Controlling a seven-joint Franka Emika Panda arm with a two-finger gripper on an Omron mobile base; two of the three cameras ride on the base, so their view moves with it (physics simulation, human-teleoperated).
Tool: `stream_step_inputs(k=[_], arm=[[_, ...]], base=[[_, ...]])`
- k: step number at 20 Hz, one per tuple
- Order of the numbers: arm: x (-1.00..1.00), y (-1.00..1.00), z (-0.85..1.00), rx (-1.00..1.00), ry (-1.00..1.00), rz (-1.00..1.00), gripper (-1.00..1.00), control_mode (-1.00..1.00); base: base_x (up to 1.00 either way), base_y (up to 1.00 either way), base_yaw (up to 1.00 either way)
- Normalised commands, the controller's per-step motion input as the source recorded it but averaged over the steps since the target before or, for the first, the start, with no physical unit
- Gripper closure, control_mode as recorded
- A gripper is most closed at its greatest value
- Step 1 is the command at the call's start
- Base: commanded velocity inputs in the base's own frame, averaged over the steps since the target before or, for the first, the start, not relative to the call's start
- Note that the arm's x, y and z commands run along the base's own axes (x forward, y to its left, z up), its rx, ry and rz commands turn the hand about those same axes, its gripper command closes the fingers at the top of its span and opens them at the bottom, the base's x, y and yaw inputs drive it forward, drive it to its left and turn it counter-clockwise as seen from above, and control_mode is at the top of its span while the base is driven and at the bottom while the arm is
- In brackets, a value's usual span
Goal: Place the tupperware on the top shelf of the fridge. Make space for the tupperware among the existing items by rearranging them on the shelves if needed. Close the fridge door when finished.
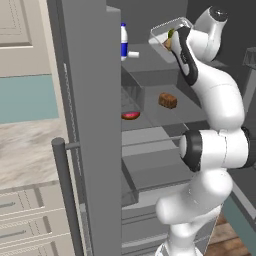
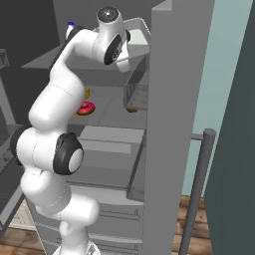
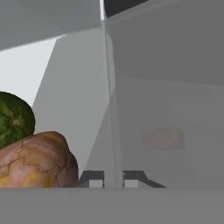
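We see the pincer [image 3: 113,178] clenched on the tupperware [image 1: 167,31] wall, held tilted above the fridge [image 1: 90,125] top shelf [image 1: 150,62].

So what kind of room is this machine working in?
A kitchen, by the look of it, though computer-rendered. The arm reaches into an open grey fridge whose shelves hold a white bottle with a blue label, a red doughnut and a brown loaf chunk. Beige panelled cabinet drawers stand beside it.
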Motion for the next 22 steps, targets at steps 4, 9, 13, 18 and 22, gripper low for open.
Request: stream_step_inputs(k=[4, 9, 13, 18, 22], arm=[[0.48, 0.00, -0.09, 0.00, -0.05, 0.00, 1.00, -1.00], [0.46, 0.00, -0.08, 0.00, -0.05, 0.00, -1.00, -1.00], [0.27, 0.00, -0.08, 0.00, -0.07, 0.00, -1.00, -1.00], [0.03, 0.00, -0.25, 0.00, -0.15, 0.00, -1.00, -1.00], [-0.25, 0.00, -0.13, 0.00, -0.08, 0.00, -1.00, -1.00]], base=[[0.00, 0.00, 0.00], [0.00, 0.00, 0.00], [0.00, 0.00, 0.00], [0.00, 0.00, 0.00], [0.00, 0.00, 0.00]])
